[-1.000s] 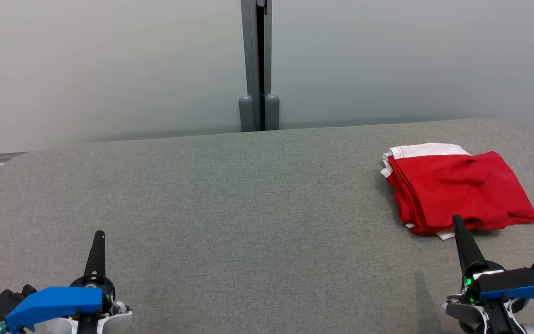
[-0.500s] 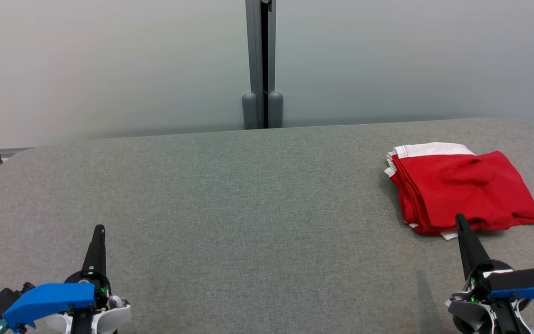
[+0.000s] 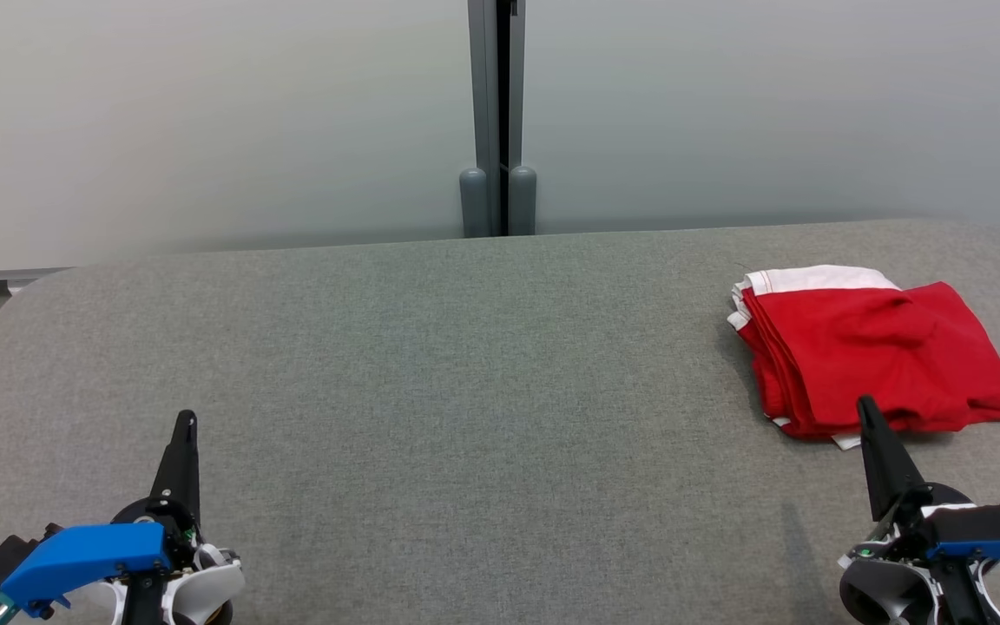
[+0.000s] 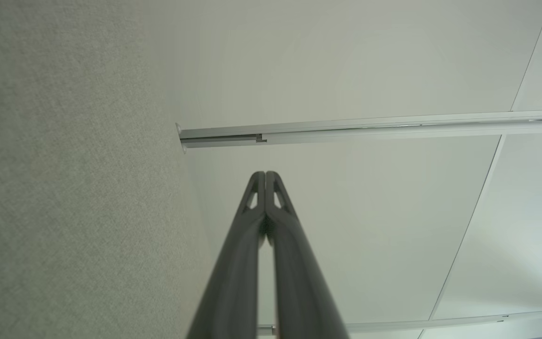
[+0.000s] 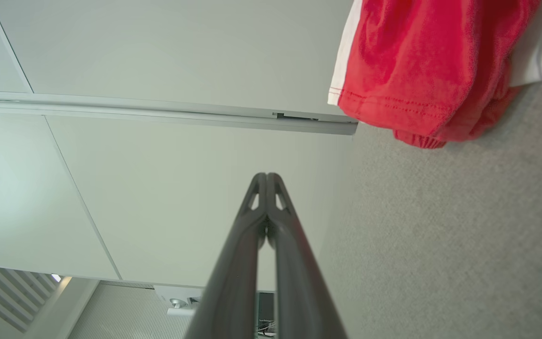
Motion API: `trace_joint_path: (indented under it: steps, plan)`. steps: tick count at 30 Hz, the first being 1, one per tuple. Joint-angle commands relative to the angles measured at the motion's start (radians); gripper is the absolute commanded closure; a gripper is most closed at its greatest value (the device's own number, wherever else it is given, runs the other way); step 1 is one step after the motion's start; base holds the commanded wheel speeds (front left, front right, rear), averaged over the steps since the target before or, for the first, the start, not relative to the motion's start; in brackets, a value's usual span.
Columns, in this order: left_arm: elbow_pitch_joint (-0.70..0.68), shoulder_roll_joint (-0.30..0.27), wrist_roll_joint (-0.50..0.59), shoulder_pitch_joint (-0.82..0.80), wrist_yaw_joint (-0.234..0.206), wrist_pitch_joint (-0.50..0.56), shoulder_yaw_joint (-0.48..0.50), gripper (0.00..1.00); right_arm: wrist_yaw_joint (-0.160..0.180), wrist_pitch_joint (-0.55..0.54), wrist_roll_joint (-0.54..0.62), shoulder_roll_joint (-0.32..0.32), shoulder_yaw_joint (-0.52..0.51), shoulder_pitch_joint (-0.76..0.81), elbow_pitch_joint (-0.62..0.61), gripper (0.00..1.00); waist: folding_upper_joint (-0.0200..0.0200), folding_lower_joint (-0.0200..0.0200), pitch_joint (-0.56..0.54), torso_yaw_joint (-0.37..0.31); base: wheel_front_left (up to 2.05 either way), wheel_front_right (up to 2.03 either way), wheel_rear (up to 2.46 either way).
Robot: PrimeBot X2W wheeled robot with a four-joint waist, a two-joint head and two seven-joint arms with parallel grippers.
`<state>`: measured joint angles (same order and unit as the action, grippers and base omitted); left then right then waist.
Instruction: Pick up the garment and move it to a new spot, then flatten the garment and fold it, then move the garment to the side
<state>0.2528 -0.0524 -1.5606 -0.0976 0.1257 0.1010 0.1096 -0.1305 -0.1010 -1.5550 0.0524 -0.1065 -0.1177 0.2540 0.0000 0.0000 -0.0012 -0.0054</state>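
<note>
On the right, your closed, empty right gripper (image 3: 866,412) is hovering near the folded garment (image 3: 882,356); holding still, you're not touching it.

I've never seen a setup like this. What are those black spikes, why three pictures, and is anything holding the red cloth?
This is a two-armed robot. The wide picture comes from a camera on its head, looking down at a grey padded table. The black spikes are its left gripper and right gripper: each has two long fingers, pressed together, so they look like one spike. The other two pictures come from a camera on each wrist, looking along those fingers. The red cloth is a folded garment with white trim, lying on the table's right side. Nothing holds it: both grippers are shut and empty, the right one close to it but apart.
</note>
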Motion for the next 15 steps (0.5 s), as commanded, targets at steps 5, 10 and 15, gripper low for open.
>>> trace_joint_path:
  steps: [5,10,15]
  plan:
    - [-0.009,0.003,-0.041,-0.016,0.009,0.013,0.006,1.00,0.000,-0.013,-0.046,-0.003,-0.009,0.014,-0.011,1.00,0.0000,0.0000,0.003,0.004,0.00,0.00,0.00]
    - [-0.010,0.003,-0.054,-0.016,0.009,0.017,0.007,1.00,0.000,-0.017,-0.059,-0.003,-0.010,0.016,-0.012,1.00,0.0000,0.0000,0.004,0.005,0.00,0.00,0.00]
    - [-0.010,0.003,-0.054,-0.016,0.009,0.017,0.007,1.00,0.000,-0.017,-0.059,-0.003,-0.010,0.015,-0.012,1.00,0.0000,0.0000,0.004,0.005,0.00,0.00,0.00]
